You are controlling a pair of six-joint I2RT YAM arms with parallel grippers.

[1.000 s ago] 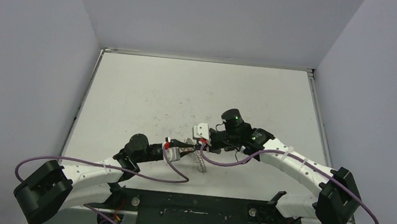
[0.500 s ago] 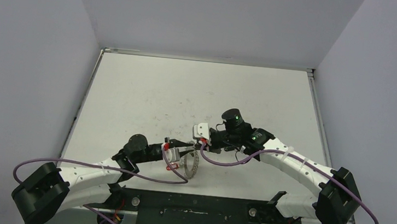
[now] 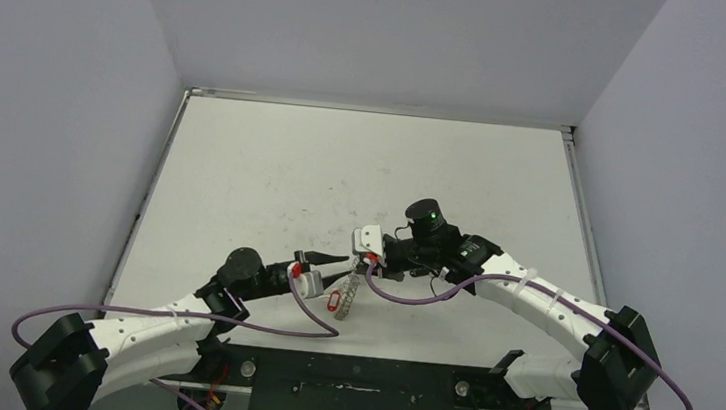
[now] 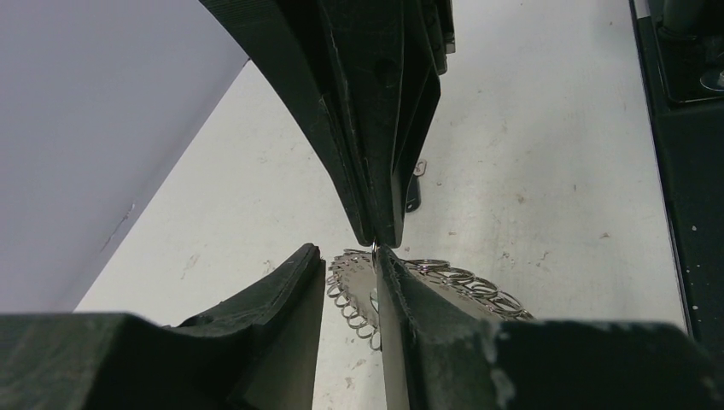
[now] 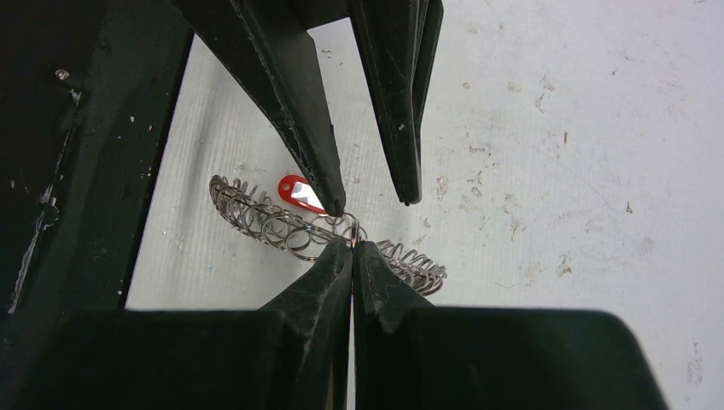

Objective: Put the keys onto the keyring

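The keyring (image 3: pixel 351 294), an open grey metal ring of small wire loops, hangs over the table with a red tag (image 3: pixel 335 302) on it. My right gripper (image 3: pixel 365 263) is shut on one rim loop; in its wrist view the fingers (image 5: pixel 353 245) pinch the keyring (image 5: pixel 273 224) beside the tag (image 5: pixel 299 193). My left gripper (image 3: pixel 338 265) stands open just left of it, its tips (image 4: pixel 347 249) on either side of the ring's edge (image 4: pixel 354 286) without clamping it. A tiny dark piece (image 4: pixel 412 202) lies on the table behind the right fingers; whether it is one of the keys I cannot tell.
Purple cables (image 3: pixel 401 294) loop from both wrists close to the ring. The black base plate (image 3: pixel 361 396) runs along the near edge. The white table (image 3: pixel 343 163) is walled at the back and at both sides.
The left gripper has opened and drawn back a little to the left. The keyring has turned in the right gripper's hold, and its red tag shows now.
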